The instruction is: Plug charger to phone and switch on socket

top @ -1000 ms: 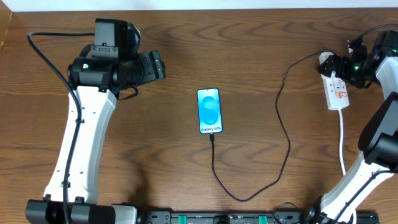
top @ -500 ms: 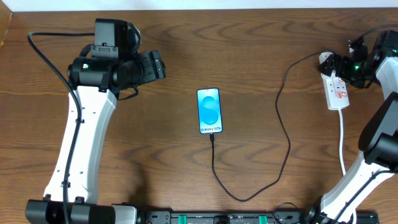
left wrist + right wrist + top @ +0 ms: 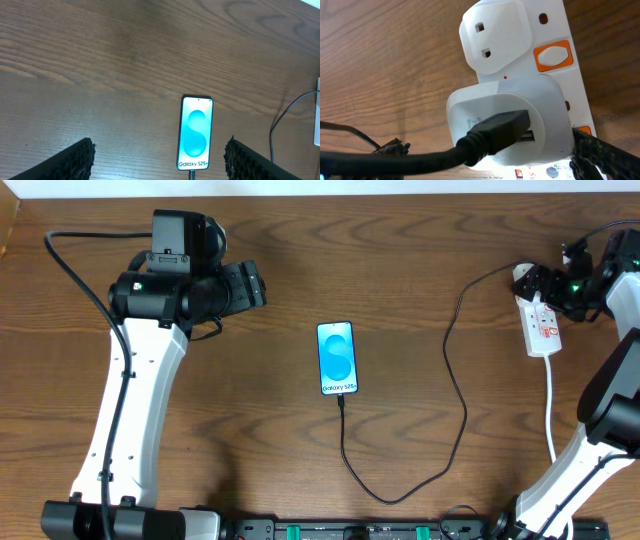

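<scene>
The phone [image 3: 337, 358] lies screen-up at the table's middle, lit blue-cyan with "Galaxy S25+". The thin black charger cable [image 3: 455, 380] runs from the phone's lower end, loops toward the front and rises to a white plug [image 3: 512, 117] seated in the white socket strip [image 3: 543, 328]. My right gripper [image 3: 545, 285] is open over the strip's far end, fingers [image 3: 487, 150] either side of the white plug. An orange switch [image 3: 552, 55] shows beside an empty outlet. My left gripper [image 3: 258, 285] is open and empty; the phone [image 3: 196, 132] lies ahead of its fingers [image 3: 160, 160].
The strip's thicker white cord [image 3: 550, 405] runs toward the front right, beside my right arm. The charger cable [image 3: 285, 115] and the strip's edge [image 3: 318, 110] show at the right of the left wrist view. The wooden table [image 3: 250, 430] carries nothing else.
</scene>
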Robot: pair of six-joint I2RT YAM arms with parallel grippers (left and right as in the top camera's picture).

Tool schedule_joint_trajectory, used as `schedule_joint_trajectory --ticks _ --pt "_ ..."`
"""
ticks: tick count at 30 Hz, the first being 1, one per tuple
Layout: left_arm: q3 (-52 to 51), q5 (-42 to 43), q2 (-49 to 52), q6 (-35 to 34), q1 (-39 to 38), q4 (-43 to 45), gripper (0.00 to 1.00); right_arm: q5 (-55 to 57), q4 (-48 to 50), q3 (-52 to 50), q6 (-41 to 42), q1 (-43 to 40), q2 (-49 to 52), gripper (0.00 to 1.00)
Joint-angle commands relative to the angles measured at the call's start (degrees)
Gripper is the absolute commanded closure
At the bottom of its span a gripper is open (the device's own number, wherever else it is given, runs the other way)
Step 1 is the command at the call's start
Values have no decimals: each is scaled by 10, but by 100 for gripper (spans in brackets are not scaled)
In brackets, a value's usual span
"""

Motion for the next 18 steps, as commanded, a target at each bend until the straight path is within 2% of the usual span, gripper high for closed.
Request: schedule_joint_trajectory --ticks 1,15,18 --pt "5 -6 -5 8 0 -2 17 -45 -3 -32 17 10 15 1" --pt "5 -6 -5 8 0 -2 17 -48 9 -53 25 8 12 1" --pt "5 -6 -5 8 0 -2 17 -21 5 -52 45 8 1 1"
